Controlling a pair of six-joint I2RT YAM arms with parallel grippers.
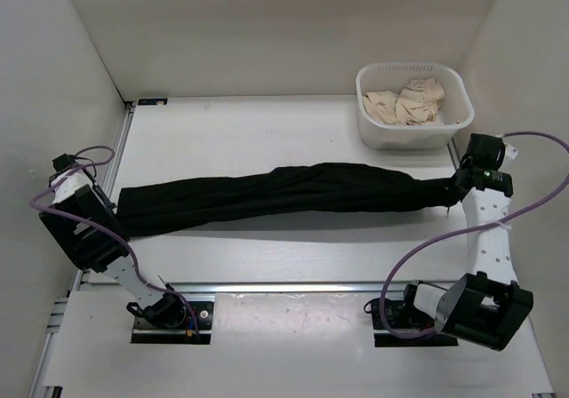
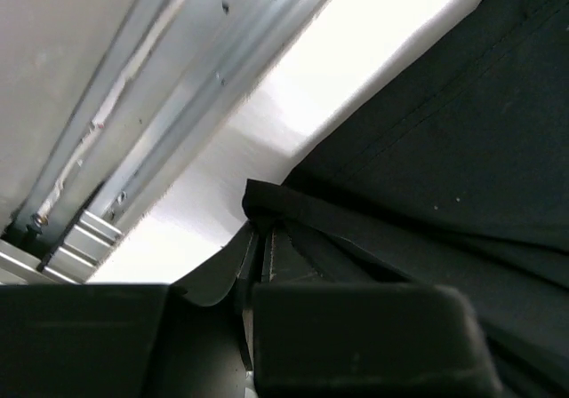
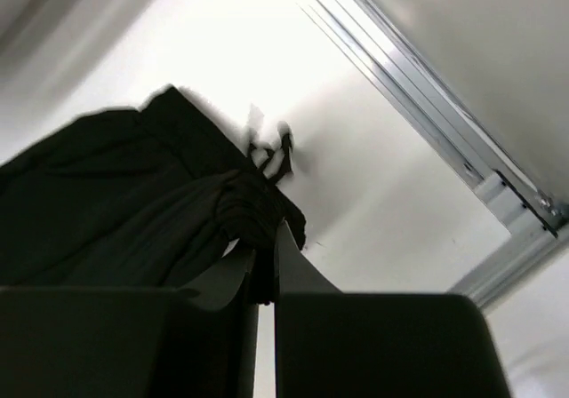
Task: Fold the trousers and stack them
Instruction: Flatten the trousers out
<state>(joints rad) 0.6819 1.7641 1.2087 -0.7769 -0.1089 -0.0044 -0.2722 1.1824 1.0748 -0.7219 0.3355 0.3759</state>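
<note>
Left gripper [image 2: 263, 242] and right gripper [image 3: 265, 238] were each clamped on one end of the trousers [image 1: 284, 195], stretched across the frame's middle, so both should hold equal tension while folding.

trousers [image 1: 284, 198] | plain matte black, soft fabric | gathered lengthwise into one long wrinkled band (fullest right of centre) | stretched across mid-frame from far left to far right, right end bunched narrow
</note>
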